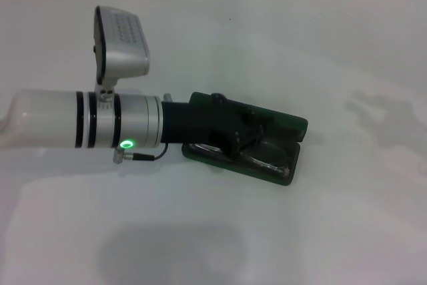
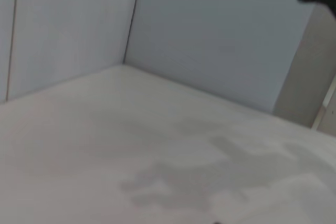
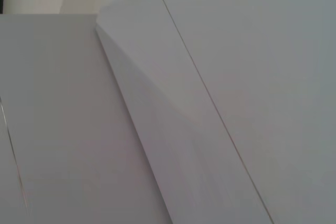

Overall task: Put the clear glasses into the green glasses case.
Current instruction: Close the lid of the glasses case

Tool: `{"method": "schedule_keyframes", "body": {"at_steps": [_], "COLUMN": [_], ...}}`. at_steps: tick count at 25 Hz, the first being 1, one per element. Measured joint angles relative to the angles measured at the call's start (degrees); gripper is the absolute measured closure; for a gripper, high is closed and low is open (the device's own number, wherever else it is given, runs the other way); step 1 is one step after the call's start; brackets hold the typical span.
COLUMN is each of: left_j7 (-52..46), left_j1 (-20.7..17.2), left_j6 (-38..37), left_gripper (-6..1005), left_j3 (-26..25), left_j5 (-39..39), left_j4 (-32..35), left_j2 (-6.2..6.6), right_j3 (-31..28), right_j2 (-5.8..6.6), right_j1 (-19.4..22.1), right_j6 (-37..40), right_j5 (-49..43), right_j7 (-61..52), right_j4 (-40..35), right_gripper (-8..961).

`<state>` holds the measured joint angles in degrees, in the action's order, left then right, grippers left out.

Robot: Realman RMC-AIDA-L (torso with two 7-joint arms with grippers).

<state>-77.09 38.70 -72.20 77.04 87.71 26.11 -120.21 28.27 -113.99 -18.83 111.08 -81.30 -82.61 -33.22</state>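
Left arm: nearest my head camera, its white barrel with three black bands and a green status light comes in from the left edge and runs across the middle of the frame.
Left gripper (image 1: pixel 241 131): black, reaching over the open case just right of centre; it hides its own fingertips, so I cannot tell whether it is released or clenched.
Green glasses case (image 1: pixel 293 125): open on the tabletop right of centre, lid tilted back toward the upper side of the frame, base toward the lower side.
Clear glasses (image 1: pixel 270 155): I see them lying inside the base of the case, the curved transparent lens showing in the right part of the tray, just beside the gripper; I cannot tell if the gripper touches them.
Tabletop (image 1: pixel 333 231): white, with a faint grey shadow at the right of the head view.
Left wrist view: I only get white tabletop, wall panels and a dark scrap at the upper right corner.
Right gripper: not visible to me in any view; the right wrist view shows only pale flat panels.
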Motion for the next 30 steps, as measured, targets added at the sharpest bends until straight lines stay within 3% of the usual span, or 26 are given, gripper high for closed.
{"method": "schedule_keyframes", "body": {"at_steps": [7,16,30], "left_j7": [-0.49,-1.24,-1.31], "left_j1": [0.05,3.77,2.75], "left_j6": [0.71,7.85,8.17], "left_gripper": [854,853,852], "left_j3": [-0.44,1.02,1.45], "left_j5": [-2.67,-0.30,-0.44], "left_j4": [3.25,0.20,0.00], "left_j2": [0.16,0.00,0.16], "right_j3": [1.08,1.35,1.43], "right_j2": [0.00,0.00,0.00], "right_j1": [-0.19,-0.32,-0.61], "right_j6": [-1.14,-1.62,-2.21], "right_j5": [-0.03,-0.09,-0.09], "right_j7": [0.00,0.00,0.00], "right_j4": [0.04,0.62,0.62], "right_gripper": [696,696,697]}}
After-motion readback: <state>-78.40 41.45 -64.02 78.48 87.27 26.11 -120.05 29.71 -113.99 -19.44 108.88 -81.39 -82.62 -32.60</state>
